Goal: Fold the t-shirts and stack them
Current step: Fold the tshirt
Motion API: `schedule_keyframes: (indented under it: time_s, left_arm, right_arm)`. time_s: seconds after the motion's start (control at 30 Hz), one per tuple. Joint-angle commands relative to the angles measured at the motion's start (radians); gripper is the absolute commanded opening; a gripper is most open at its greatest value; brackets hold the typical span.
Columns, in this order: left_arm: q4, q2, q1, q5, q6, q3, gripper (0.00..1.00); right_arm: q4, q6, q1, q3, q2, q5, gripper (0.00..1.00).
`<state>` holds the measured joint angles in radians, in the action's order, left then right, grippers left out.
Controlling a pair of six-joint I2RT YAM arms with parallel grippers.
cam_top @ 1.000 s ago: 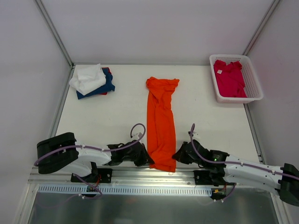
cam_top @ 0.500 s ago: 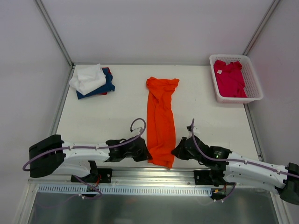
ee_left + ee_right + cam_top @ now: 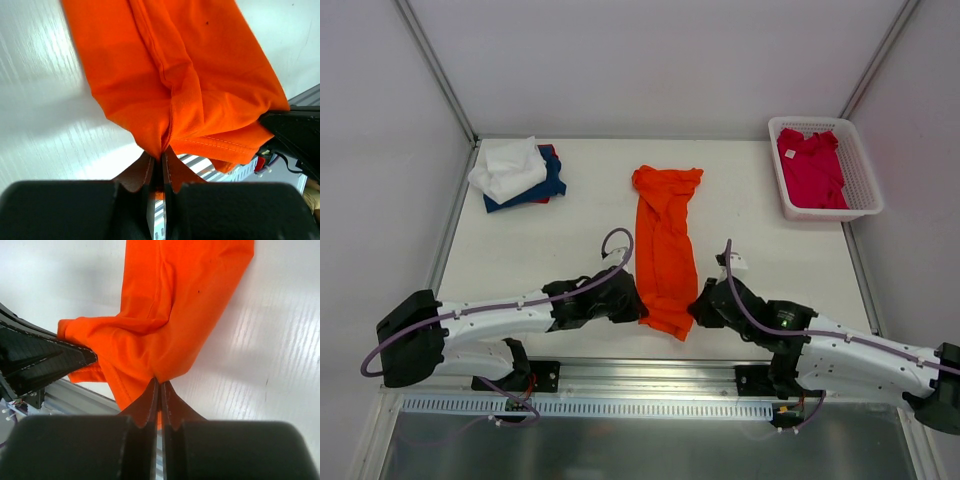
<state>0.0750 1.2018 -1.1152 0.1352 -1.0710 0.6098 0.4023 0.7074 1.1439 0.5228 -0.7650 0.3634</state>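
Fingers (image 3: pixel 142 172) of the left gripper (image 3: pixel 638 306) and right gripper (image 3: pixel 699 309) are pinching the near corners of the orange t-shirt (image 3: pixel 665 240), which is lying lengthwise on the tabletop (image 3: pixel 550 250) by its near edge.

Your white table (image 3: pixel 570 250) carries a long orange t-shirt (image 3: pixel 665 240) down its middle, a white-topped stack (image 3: pixel 510 168) (navy beneath) at the far left corner, and a mesh basket (image 3: pixel 863 175) far right.

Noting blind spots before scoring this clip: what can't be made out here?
- Top view: white t-shirt covers the navy t-shirt; layers beneath uncountable.
- Top view: pink t-shirt in the basket is bunched; folding unclear.
- Wrist views: orange t-shirt cut off by frame tops; left gripper and right gripper hide the pinched hem.
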Motion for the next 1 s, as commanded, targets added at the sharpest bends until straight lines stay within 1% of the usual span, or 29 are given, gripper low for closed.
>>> schedule_keyframes:
  time_s: [0.0,0.13,0.53,0.73,0.97]
  left_arm:
    - [0.034,-0.016,0.04,0.015,0.089,0.071,0.0]
    - [0.034,-0.001,0.078,0.004,0.135,0.125,0.0]
    - [0.037,0.113,0.224,-0.068,0.286,0.294,0.0]
    - [0.037,0.174,0.291,-0.097,0.327,0.343,0.0]
    - [0.035,0.263,0.354,-0.132,0.368,0.401,0.0]
  right_arm:
    - [0.033,-0.081,-0.016,0.088,-0.034,0.062,0.0]
    - [0.041,-0.137,-0.052,0.143,-0.068,0.074,0.0]
    - [0.038,-0.315,-0.259,0.247,-0.138,0.014,0.0]
    - [0.006,-0.397,-0.355,0.296,-0.221,-0.05,0.0]
    - [-0.071,-0.47,-0.455,0.35,-0.367,-0.138,0.0]
